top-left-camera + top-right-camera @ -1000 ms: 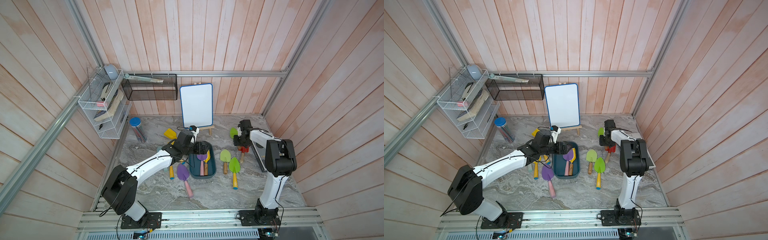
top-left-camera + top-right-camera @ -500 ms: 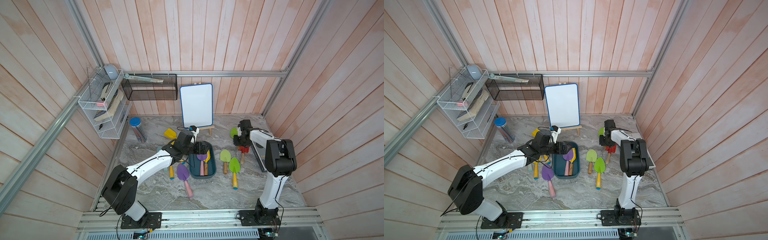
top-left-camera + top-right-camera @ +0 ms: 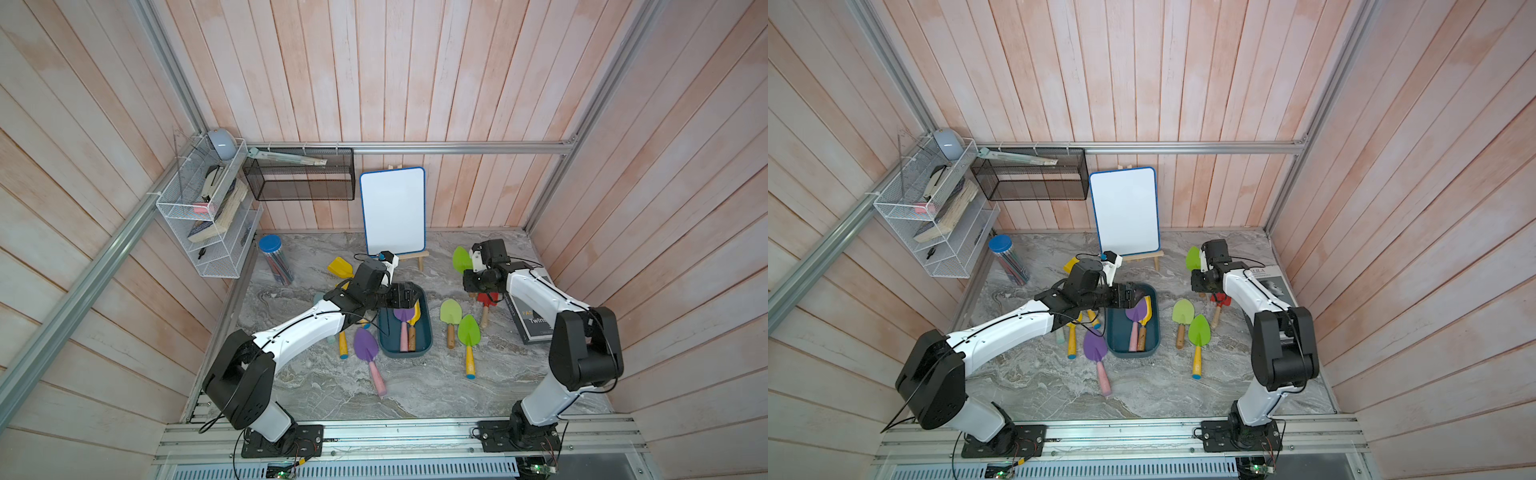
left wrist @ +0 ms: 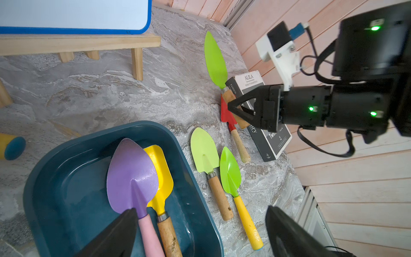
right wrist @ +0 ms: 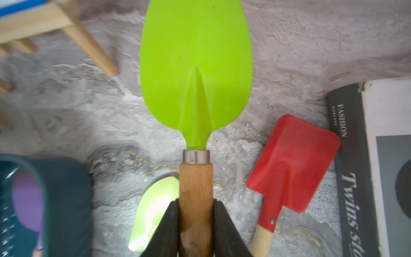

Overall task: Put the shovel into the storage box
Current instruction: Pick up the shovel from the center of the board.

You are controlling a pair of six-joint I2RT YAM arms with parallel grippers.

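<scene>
Hovering over the far end of the storage box (image 4: 66,191), the left gripper (image 3: 403,296) has its jaws spread wide, holding nothing. Inside the box a purple shovel (image 4: 131,173) and a yellow shovel (image 4: 163,178) lie side by side, blades toward the far end. Well to the right, outside the box, the right gripper (image 5: 195,209) clamps the wooden handle of a bright green shovel (image 5: 195,66), with a red shovel (image 5: 291,164) and a book (image 5: 351,155) just beside it.

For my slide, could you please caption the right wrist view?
Right gripper shut on the wooden handle of a green shovel; red shovel alongside.
</scene>
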